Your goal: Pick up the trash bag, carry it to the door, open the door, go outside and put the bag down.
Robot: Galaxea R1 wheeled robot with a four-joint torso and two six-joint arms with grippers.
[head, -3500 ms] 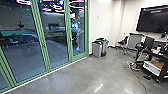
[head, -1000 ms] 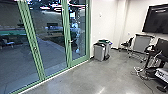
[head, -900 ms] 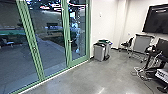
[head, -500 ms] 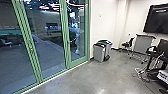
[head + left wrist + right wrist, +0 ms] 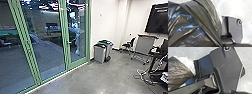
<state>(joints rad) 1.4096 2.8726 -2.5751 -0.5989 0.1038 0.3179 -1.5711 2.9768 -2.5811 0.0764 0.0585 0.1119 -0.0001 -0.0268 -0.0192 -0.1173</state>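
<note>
Since the earlier frames the camera has swung and moved nearer. The green-framed glass doors (image 5: pixel 28 51) remain shut, their left posts now further left in view. Behind or reflected in the panes, a pale shape (image 5: pixel 75 40) near the lever handle (image 5: pixel 69 42) is hard to make out. The smooth gray bins (image 5: pixel 99 53) look larger than at first, standing on polished concrete (image 5: pixel 82 80) by the white wall (image 5: pixel 102 27). Right of them come a dark swivel chair (image 5: pixel 128 44), a flat gray panel on casters (image 5: pixel 143 44), tangled cables (image 5: pixel 145 75) and a black screen (image 5: pixel 158 20), cut off at the edge.

The black trash bag (image 5: pixel 191 30), glossy, creased plastic, is close to the left wrist; crinkled plastic also shows beside the right. Whether either arm's jaws are apart or clamped, I cannot tell.
</note>
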